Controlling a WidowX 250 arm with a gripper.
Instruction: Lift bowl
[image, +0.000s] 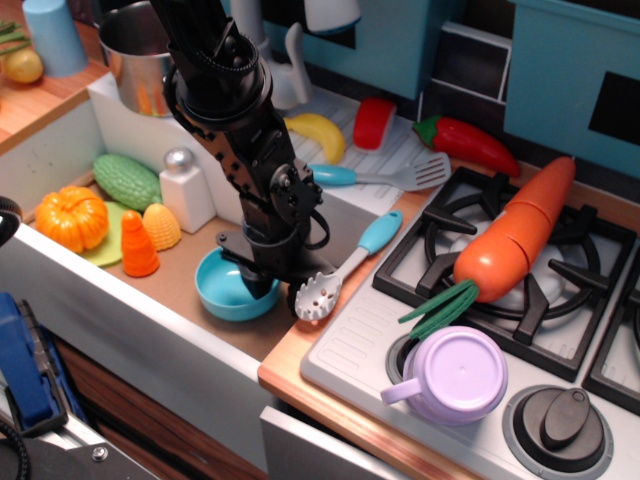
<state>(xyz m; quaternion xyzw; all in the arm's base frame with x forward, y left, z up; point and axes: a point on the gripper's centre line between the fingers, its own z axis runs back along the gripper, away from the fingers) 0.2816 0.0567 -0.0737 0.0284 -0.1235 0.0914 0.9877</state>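
Note:
The bowl (222, 288) is small, round, glossy light blue. It rests on the brown sink floor, right of the orange cone. My black gripper (262, 288) has come down on the bowl's right rim. Its fingers (256, 284) stand apart, one inside the bowl, and straddle the rim. The arm hides the bowl's right side.
A slotted spoon (330, 280) lies just right of the bowl over the counter edge. A white shaker (186, 190), orange cone (138, 246), yellow corn piece (162, 226), pumpkin (72, 218) and green gourd (127, 181) sit left. A lavender mug (458, 376) and big carrot (515, 232) are on the stove.

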